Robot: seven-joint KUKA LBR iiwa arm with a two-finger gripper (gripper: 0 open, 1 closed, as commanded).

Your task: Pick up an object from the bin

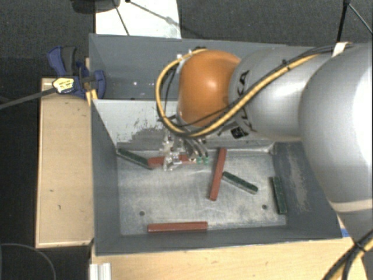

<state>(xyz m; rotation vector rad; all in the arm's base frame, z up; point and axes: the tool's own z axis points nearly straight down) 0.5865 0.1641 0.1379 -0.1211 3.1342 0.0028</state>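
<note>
One short red-brown bar (156, 163) lies under the arm's tip (173, 159), perhaps touching it; grip cannot be told

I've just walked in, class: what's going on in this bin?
A robot arm reaches in from the right; its gripper is down at a short red-brown stick at the back left of the bin, beside a dark green strip. Whether it has hold of the stick cannot be seen. More red-brown and green sticks lie scattered.
</note>
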